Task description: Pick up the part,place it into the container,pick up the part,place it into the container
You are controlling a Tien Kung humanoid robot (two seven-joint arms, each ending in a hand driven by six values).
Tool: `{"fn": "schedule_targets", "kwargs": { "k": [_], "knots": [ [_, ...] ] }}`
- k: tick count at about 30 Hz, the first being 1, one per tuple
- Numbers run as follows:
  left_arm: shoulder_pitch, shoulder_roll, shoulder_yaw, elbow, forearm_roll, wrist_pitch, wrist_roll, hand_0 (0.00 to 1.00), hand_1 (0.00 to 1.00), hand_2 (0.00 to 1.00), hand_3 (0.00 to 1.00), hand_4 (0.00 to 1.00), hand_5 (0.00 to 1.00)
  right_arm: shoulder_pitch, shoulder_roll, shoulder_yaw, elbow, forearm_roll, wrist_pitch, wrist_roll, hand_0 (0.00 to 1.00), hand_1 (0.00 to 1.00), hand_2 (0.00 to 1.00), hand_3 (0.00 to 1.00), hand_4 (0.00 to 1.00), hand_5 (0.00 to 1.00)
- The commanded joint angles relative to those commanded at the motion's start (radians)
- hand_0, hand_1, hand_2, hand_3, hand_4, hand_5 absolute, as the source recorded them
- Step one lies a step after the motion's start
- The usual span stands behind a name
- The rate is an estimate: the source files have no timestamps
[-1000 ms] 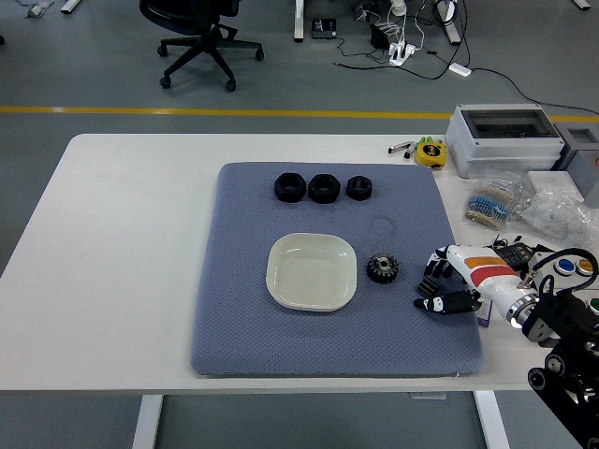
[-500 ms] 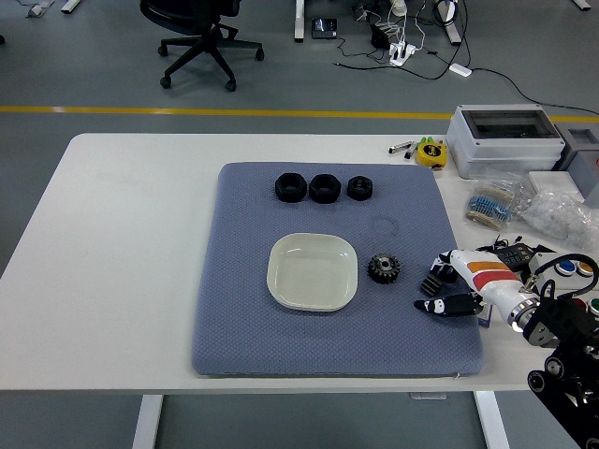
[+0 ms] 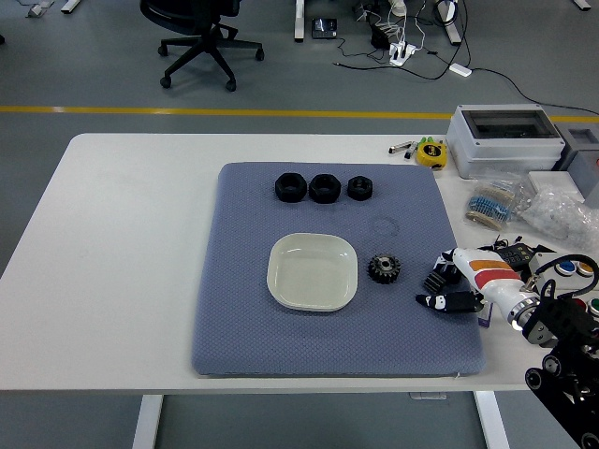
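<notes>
A black toothed gear [image 3: 383, 268] lies on the blue-grey mat [image 3: 243, 318], just right of the empty cream square dish [image 3: 312, 271]. Three black round parts [image 3: 321, 187] sit in a row at the mat's far side. My right hand [image 3: 447, 287] hovers low over the mat's right edge, a short way right of the gear. Its fingers are curled nearly closed and hold nothing. The left arm is out of view.
At the table's right side stand a grey lidded box [image 3: 505, 138], plastic bags of small parts [image 3: 529, 208], a yellow tape measure [image 3: 430, 152] and a button box [image 3: 571, 271]. An office chair [image 3: 197, 33] stands on the floor beyond.
My right hand has drifted very slightly. Nothing else has moved.
</notes>
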Motion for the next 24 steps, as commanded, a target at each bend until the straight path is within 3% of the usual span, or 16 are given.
{"fn": "schedule_targets", "kwargs": {
  "k": [2,3,8,9,14,15,24],
  "knots": [
    [0.001,0.000,-0.001,0.000,0.001,0.000,0.000,0.673,0.676,0.679,0.565,0.634,0.594,0.000,0.003,-0.001,-0.002,-0.001,-0.006,-0.001,0.126,0.319,0.425,0.477,0.847,0.471],
    [0.001,0.000,-0.002,0.000,0.003,0.000,0.001,0.673,0.677,0.678,0.565,0.634,0.595,0.001,0.003,-0.002,-0.003,-0.002,-0.008,-0.001,0.081,0.260,0.379,0.459,0.787,0.465],
    [0.001,0.000,-0.003,0.000,0.004,0.000,0.001,0.673,0.677,0.678,0.565,0.634,0.595,0.002,0.002,-0.007,-0.010,-0.005,-0.009,-0.003,0.081,0.260,0.379,0.459,0.787,0.465],
    [0.001,0.000,-0.004,0.000,0.006,0.000,0.002,0.673,0.677,0.679,0.565,0.633,0.595,0.002,0.002,-0.008,-0.012,-0.005,-0.008,-0.003,0.029,0.188,0.306,0.413,0.802,0.464],
    [0.003,0.000,-0.008,-0.001,0.012,-0.001,0.003,0.673,0.677,0.679,0.565,0.633,0.595,0.002,0.003,-0.012,-0.020,-0.005,-0.004,-0.003,0.029,0.188,0.306,0.413,0.802,0.464],
    [0.003,0.000,-0.009,-0.001,0.013,-0.001,0.004,0.673,0.677,0.680,0.564,0.633,0.594,0.002,0.003,-0.013,-0.020,-0.004,-0.004,-0.003,0.002,0.134,0.259,0.375,0.801,0.462],
    [0.008,-0.001,-0.021,-0.001,0.034,-0.003,0.009,0.673,0.678,0.679,0.564,0.632,0.593,0.000,0.002,-0.016,-0.015,0.019,-0.035,0.013,0.002,0.090,0.235,0.350,0.789,0.467]
  ]
}}
